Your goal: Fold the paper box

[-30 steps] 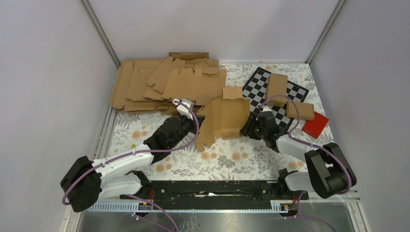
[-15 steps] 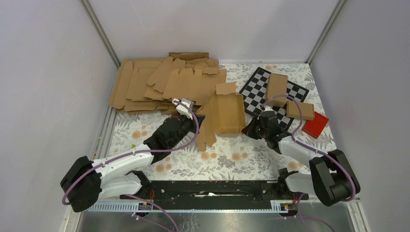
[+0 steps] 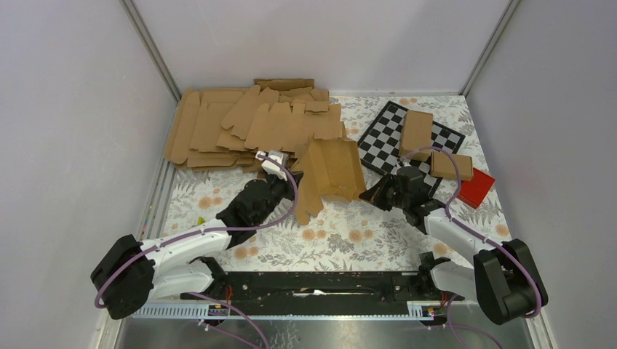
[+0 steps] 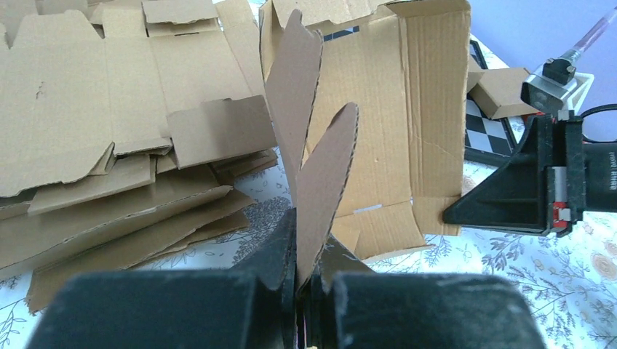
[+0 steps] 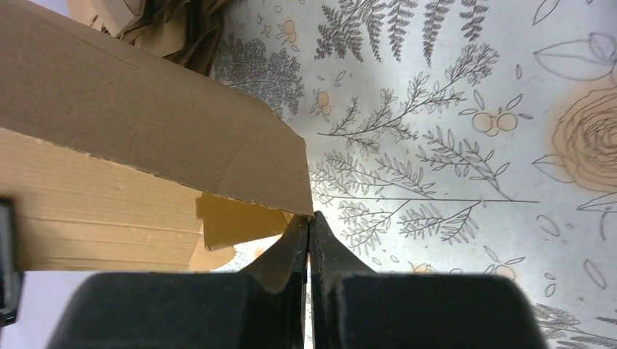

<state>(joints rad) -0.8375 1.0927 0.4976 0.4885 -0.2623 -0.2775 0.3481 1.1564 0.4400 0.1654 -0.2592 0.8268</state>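
Observation:
The paper box (image 3: 333, 169) is a half-folded brown cardboard blank at mid-table, its walls partly raised. My left gripper (image 3: 292, 190) is shut on one of its rounded side flaps (image 4: 324, 174), which stands upright between the jaws (image 4: 309, 270). My right gripper (image 3: 369, 195) sits at the box's right edge, shut with nothing between its fingers. In the right wrist view the corner of a box flap (image 5: 145, 123) rests just at the tips of the right gripper (image 5: 310, 222). The left wrist view shows the right gripper (image 4: 535, 190) beside the box's panel (image 4: 429, 109).
A pile of flat brown blanks (image 3: 240, 123) lies at the back left. A checkerboard mat (image 3: 384, 131) at the back right carries two small folded cartons (image 3: 416, 131) (image 3: 451, 166). A red block (image 3: 474, 187) sits beside them. The floral cloth (image 3: 349, 236) covers the table.
My right gripper has closed and risen a little. The box's panel has tipped back and left, folding more upright. The left gripper has kept its hold on the flap.

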